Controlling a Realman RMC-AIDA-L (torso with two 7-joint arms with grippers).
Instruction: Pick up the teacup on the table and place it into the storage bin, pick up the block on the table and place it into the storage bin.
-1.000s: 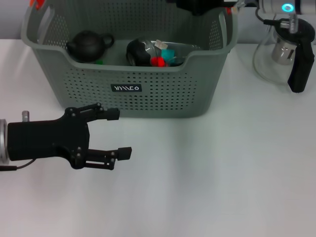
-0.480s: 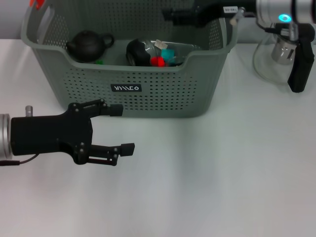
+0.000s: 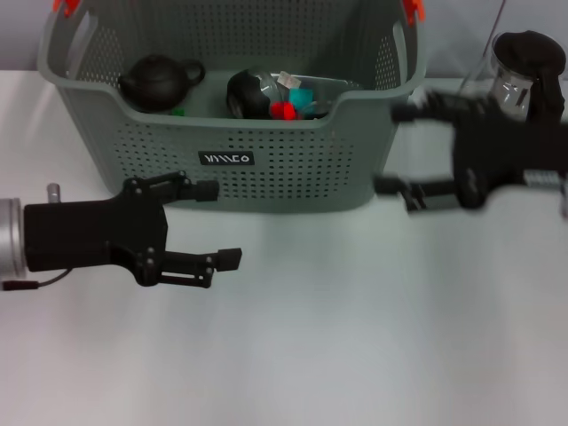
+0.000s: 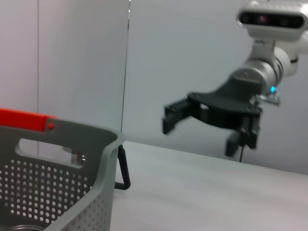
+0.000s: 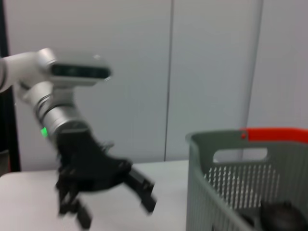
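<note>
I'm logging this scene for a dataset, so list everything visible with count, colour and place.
storage bin: one, grey perforated, orange handle clips, black label; far side of the table, centre-left.
teapot: one, dark brown; inside the bin, on the robot's left.
dark rounded object: one, black; inside the bin, centre; what it is cannot be told.
small pieces: red and teal, count unclear; inside the bin beside the dark object.
glass pot: one, clear with black top; on the table right of the bin.
table: one, white.
left gripper: one, black, open and empty; in front of the bin.
right gripper: one, black, open and empty; beside the bin's right end.
</note>
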